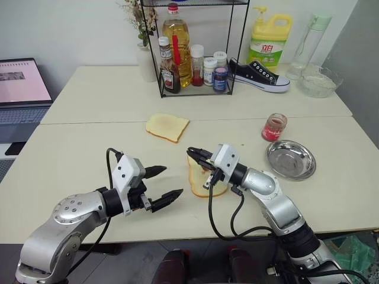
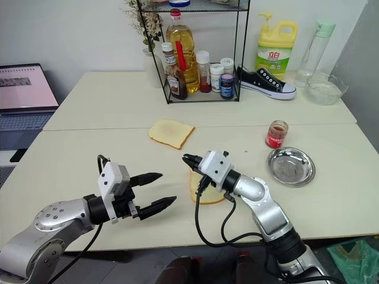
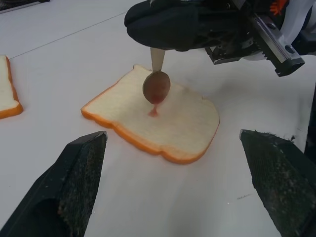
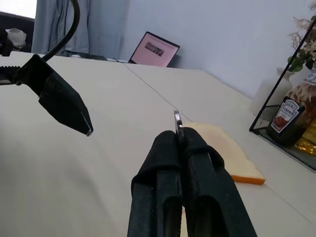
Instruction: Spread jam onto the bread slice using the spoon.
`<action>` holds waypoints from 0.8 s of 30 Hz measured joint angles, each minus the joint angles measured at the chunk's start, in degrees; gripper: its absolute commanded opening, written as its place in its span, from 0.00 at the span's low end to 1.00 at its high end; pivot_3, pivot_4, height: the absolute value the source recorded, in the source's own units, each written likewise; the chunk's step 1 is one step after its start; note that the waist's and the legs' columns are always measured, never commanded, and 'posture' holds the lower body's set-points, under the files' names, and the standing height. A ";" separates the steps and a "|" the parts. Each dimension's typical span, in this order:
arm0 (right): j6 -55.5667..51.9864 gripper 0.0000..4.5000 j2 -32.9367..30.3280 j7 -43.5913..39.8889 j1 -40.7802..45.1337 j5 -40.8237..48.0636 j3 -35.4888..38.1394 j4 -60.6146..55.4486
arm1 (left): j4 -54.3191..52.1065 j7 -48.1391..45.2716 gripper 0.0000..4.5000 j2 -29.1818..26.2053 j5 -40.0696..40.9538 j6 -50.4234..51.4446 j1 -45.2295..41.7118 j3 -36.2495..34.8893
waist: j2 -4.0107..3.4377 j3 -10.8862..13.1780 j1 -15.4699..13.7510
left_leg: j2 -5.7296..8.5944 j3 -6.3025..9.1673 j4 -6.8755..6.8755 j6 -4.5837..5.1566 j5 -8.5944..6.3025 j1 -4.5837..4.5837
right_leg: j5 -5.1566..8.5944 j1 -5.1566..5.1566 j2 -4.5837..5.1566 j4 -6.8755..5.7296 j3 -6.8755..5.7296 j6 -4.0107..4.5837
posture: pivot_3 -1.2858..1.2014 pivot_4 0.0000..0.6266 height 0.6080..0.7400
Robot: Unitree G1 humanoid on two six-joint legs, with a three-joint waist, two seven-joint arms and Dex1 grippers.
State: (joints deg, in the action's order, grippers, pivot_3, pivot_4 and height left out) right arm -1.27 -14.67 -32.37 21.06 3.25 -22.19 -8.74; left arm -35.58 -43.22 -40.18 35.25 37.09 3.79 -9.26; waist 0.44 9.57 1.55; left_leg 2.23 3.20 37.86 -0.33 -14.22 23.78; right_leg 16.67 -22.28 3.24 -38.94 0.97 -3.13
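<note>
The bread slice, pale with a tan crust, lies flat on the table in front of me. My right gripper hovers just above it, shut on the thin handle of the spoon. The spoon hangs bowl down over the slice. Reddish jam runs from the bowl into a small blob on the bread. From the right wrist, the handle's end pokes up between the closed fingers. My left gripper stands open to the left of the slice, with nothing between its fingers.
A smaller golden slice lies farther back. A small jar of red jam and a round steel dish sit to the right. A wire rack of bottles, a shoe, a detergent jug and a laptop line the far side.
</note>
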 measured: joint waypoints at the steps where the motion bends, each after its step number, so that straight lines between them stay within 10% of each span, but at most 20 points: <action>1: 1.06 0.01 -0.08 -0.18 -0.03 -0.38 0.00 0.24 | 0.00 0.03 1.00 0.00 0.01 0.00 0.00 0.00 | 0.00 0.00 0.00 | 0.00 0.00 0.00 0.00 0.00 0.00 | 0.00 0.00 0.00 0.00 0.01 0.00 | 0.52 0.24 1.00; 24: 3.70 0.01 2.29 -0.83 0.50 -1.59 3.32 1.72 | 0.20 -0.14 1.00 -0.14 0.12 -0.01 -1.73 0.04 | 0.00 0.00 -0.03 | 0.00 0.03 0.01 -0.02 0.01 0.00 | 0.00 0.01 0.00 -0.01 0.02 0.00 | 0.52 0.24 1.00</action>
State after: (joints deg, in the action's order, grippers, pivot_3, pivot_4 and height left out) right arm 2.44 -12.38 -33.21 21.56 1.66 -18.87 -7.01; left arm -35.38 -43.37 -40.32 35.37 37.08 2.05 -9.22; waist 0.44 9.57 1.52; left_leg 2.23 3.23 37.87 -0.36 -14.21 23.78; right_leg 16.67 -22.26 3.24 -38.95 0.99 -3.12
